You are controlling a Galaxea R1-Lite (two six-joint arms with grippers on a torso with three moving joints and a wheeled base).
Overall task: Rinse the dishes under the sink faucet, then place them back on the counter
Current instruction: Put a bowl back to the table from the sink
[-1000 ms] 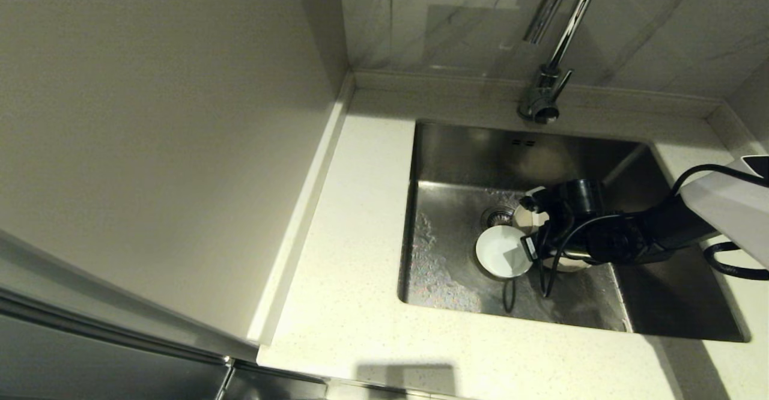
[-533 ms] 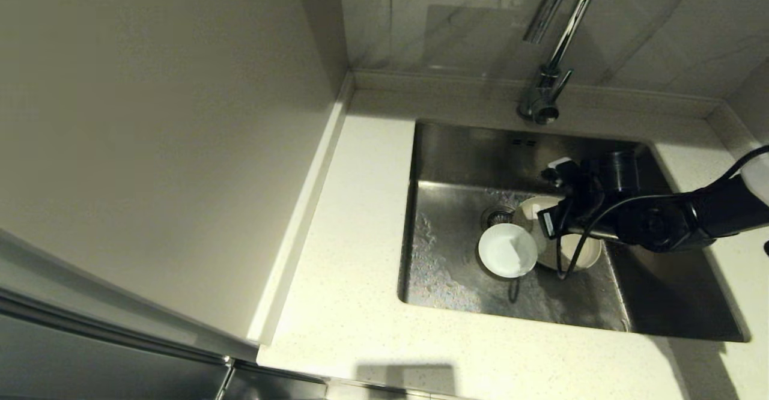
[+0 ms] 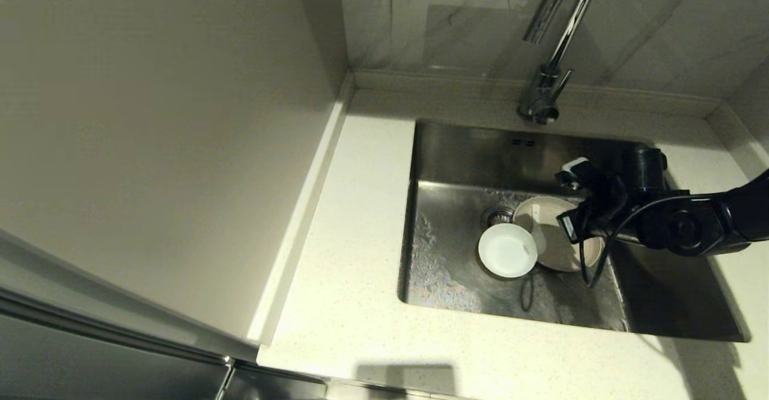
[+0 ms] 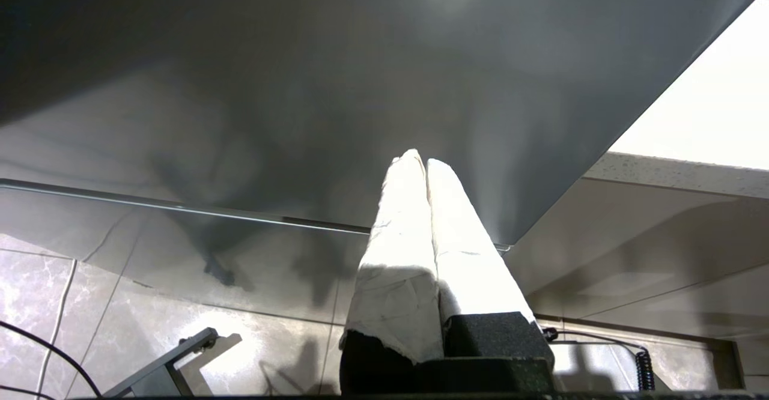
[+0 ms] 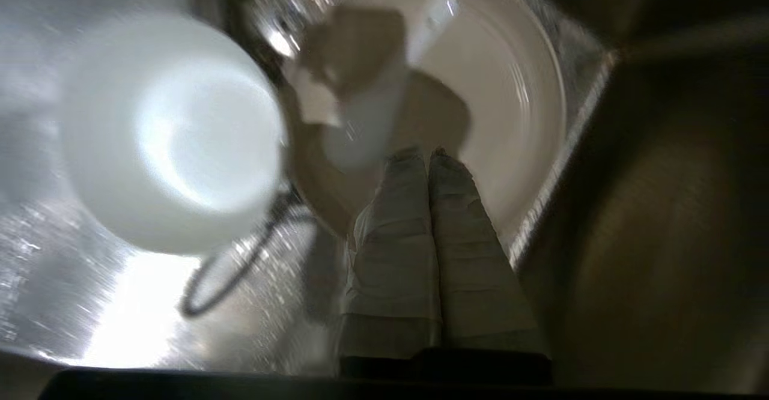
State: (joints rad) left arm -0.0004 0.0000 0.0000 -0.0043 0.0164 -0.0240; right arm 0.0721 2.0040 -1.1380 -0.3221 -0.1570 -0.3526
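The white bowl (image 3: pixel 507 250) (image 5: pixel 174 130) stands upright on the floor of the steel sink (image 3: pixel 456 154), next to the drain strainer (image 3: pixel 497 214). Beside it lies the cream plate (image 3: pixel 556 241) (image 5: pixel 510 106), with a pale, blurred spoon-like shape (image 5: pixel 366 127) in it. My right arm (image 3: pixel 679 229) reaches into the basin from the right. The right gripper (image 5: pixel 428 152) hangs shut and empty above the plate. The chrome faucet (image 3: pixel 553 57) rises behind the sink; no water shows. My left gripper (image 4: pixel 420 158) is parked beside the counter, higher than its top, shut and empty.
The speckled counter (image 3: pixel 360 208) runs left of and in front of the sink, with a raised rim along the walls. A black cable (image 3: pixel 592 262) dangles from my right wrist over the plate's edge. A tall wall panel stands close on the left.
My right arm has drawn back to the right and risen away from the bowl, uncovering the plate. Bowl and plate stay on the sink floor.
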